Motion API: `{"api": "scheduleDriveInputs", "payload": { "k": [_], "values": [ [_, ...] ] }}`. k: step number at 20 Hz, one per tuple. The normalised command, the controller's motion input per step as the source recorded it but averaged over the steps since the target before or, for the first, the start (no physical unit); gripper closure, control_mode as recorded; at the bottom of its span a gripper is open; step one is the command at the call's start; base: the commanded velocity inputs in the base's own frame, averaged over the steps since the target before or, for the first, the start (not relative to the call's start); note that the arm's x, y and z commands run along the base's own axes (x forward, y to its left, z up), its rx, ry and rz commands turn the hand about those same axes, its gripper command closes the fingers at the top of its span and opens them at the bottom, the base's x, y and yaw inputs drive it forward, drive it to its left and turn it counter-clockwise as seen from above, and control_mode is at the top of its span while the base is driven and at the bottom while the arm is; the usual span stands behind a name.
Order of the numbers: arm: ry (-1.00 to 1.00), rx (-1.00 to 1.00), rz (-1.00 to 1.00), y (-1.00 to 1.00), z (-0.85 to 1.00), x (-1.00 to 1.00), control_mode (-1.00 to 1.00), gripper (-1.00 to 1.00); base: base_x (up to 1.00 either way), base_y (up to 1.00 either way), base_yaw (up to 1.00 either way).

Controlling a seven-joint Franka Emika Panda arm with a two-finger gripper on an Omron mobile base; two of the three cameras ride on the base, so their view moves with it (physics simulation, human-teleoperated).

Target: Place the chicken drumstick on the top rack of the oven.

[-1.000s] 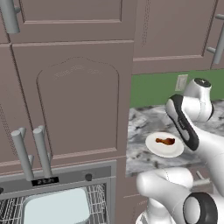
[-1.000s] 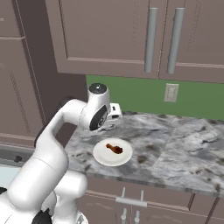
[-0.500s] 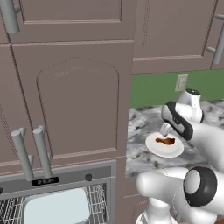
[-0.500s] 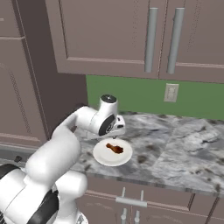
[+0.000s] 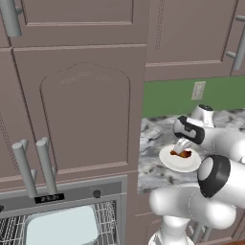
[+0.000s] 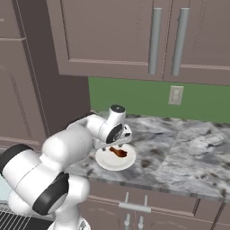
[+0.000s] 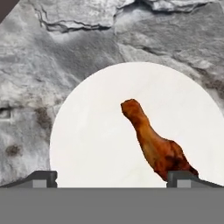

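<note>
Left base view: gripper [image 5: 181,149] hangs just over the chicken drumstick [image 5: 184,154] on the white plate [image 5: 171,161], on the marble counter [image 5: 152,139] right of the oven [image 5: 72,198], with its top rack [image 5: 108,220] and pale tray [image 5: 61,226]. Right base view: gripper [image 6: 116,146] right above drumstick [image 6: 118,152], plate [image 6: 106,161] near the counter's front edge. Hand view: 2 fingertips [image 7: 43,178] spread wide apart, gripping nothing; drumstick [image 7: 154,143] lies on plate [image 7: 96,131], thick end touching or just beside the right tip, can't tell which.
</note>
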Motion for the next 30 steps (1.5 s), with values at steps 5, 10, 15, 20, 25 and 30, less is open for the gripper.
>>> {"api": "scheduleDriveInputs", "payload": {
  "k": [5, 10, 15, 20, 25, 30],
  "values": [
    [0.00, 0.00, 0.00, -0.07, -0.01, 0.18, -1.00, -1.00, 0.00, 0.00, 0.00],
    [0.00, -0.03, 0.00, -0.24, -0.20, 0.02, -1.00, -1.00, 0.00, 0.00, 0.00],
    [0.00, -0.03, 0.00, -0.16, -0.26, 0.01, -1.00, -1.00, 0.00, 0.00, 0.00],
    [0.00, 0.00, 0.03, 0.00, -0.14, 0.08, -1.00, -1.00, 0.00, 0.00, 0.00],
    [0.00, 0.00, 0.05, 0.00, -0.02, 0.13, -1.00, -1.00, 0.00, 0.00, 0.00],
    [0.00, 0.00, 0.07, -0.01, -0.12, 0.15, -1.00, -1.00, 0.00, 0.00, 0.00]
  ]
}}
